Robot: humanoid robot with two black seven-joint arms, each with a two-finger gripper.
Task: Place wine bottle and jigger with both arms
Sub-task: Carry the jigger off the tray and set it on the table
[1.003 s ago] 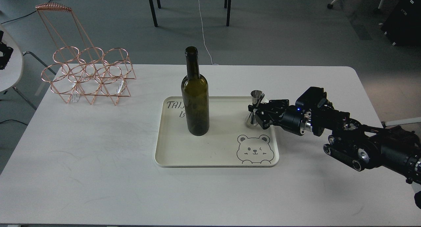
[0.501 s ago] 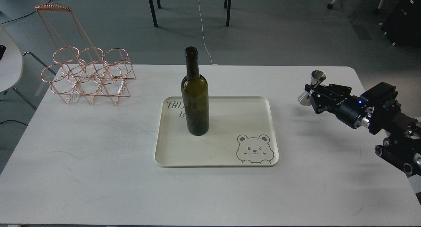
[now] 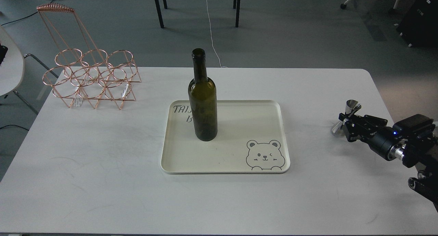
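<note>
The wine bottle (image 3: 203,102), tall and dark olive green, stands upright on the left half of the cream tray (image 3: 239,160). My right gripper (image 3: 346,123) is shut on the waist of the steel jigger (image 3: 351,107), near the table's right edge. The jigger is slightly tilted, its lower cone close to the table; I cannot tell whether it touches. My left gripper is out of view.
A copper wire bottle rack (image 3: 89,77) stands at the table's back left corner. The tray bears a printed bear face (image 3: 265,155) at its front right. Chair legs and cables lie on the floor beyond the table.
My right gripper lifted the jigger off the tray, carried it right and up, then lowered it toward the table near the right edge. The bottle has not moved.
</note>
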